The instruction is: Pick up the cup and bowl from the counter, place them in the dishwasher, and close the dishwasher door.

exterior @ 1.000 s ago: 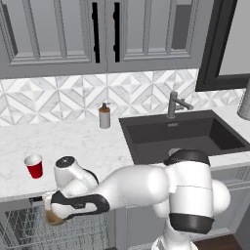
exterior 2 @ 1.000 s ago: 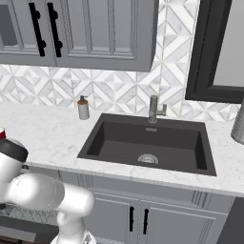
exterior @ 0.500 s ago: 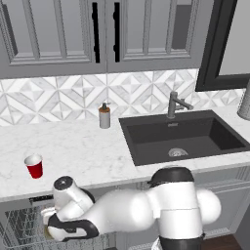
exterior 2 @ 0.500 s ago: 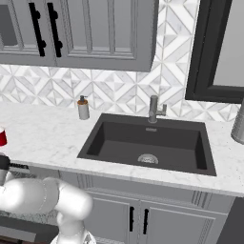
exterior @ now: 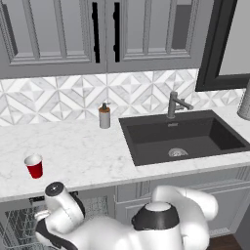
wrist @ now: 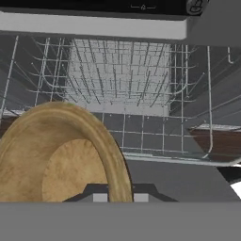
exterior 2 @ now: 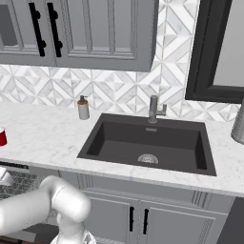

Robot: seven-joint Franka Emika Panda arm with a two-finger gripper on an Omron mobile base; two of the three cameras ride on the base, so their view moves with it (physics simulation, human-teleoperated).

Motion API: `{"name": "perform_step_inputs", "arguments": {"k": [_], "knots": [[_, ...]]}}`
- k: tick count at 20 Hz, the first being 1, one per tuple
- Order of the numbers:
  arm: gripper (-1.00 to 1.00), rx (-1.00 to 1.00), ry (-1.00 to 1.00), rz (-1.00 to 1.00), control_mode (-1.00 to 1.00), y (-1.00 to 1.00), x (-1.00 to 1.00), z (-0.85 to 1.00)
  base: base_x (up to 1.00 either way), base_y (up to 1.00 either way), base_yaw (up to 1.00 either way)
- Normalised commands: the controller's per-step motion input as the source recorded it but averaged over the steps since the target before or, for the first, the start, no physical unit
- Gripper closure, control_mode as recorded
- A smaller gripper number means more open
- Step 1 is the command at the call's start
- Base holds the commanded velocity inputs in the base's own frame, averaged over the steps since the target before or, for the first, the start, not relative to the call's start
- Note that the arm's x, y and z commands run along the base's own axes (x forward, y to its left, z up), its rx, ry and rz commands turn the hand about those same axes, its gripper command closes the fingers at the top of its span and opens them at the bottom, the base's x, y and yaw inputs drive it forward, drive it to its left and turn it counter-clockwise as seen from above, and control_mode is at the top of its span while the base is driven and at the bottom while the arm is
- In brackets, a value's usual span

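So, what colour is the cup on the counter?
Red, with a white rim; the cup shows best in the left base view.

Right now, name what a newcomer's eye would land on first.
The wooden bowl looms large in the hand view, clamped in the gripper just before the dishwasher and its wire rack. Behind on the white counter, the red cup stands alone, left of the dark sink.

Wire rack (wrist: 117, 84) lies open ahead inside the dishwasher (wrist: 94, 26); bowl (wrist: 61, 155) crowds the gripper's left.
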Motion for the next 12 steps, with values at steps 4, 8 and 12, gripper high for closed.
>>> {"name": "perform_step_inputs", "arguments": {"k": [4,8,12], "knots": [[1.0,0.0,0.0,0.03,-1.0,0.03,0.25,-0.17,0.0,0.0,0.0],[1.0,0.0,0.0,0.06,-1.0,0.0,0.22,-0.22,0.0,0.0,0.0],[1.0,0.0,0.0,0.09,-1.0,0.0,0.01,-0.25,0.0,0.0,0.0]]}}
